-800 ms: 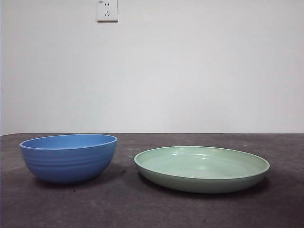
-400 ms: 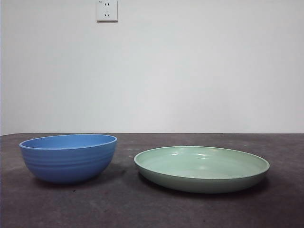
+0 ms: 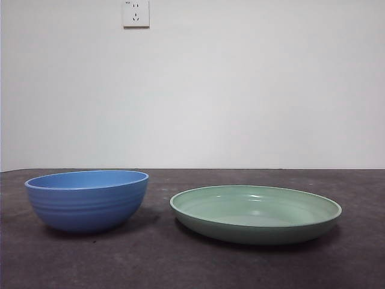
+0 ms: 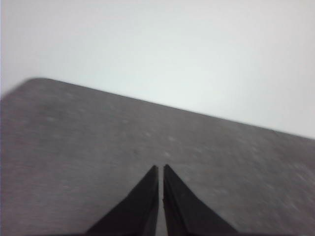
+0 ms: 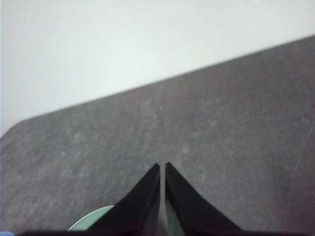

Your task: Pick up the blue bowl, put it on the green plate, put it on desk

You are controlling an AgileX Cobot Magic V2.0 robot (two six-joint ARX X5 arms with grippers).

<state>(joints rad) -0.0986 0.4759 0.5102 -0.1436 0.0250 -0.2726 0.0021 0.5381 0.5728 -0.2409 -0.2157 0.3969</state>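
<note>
Waiting: round ridged blue bowl [image 3: 86, 200] sits lower left of front frame, apart from wide pale-green plate [image 3: 255, 214] at lower right, both on dark speckled surface [image 3: 180, 265]. Left end effector [image 4: 161, 169] and right end effector [image 5: 162, 167] pinched closed, empty; right sees plate edge, bowl likely left's reach.

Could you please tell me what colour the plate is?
Pale mint green; the green plate shows best in the front view.

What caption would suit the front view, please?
Blue bowl and green plate sit apart on the desk, untouched.
</note>
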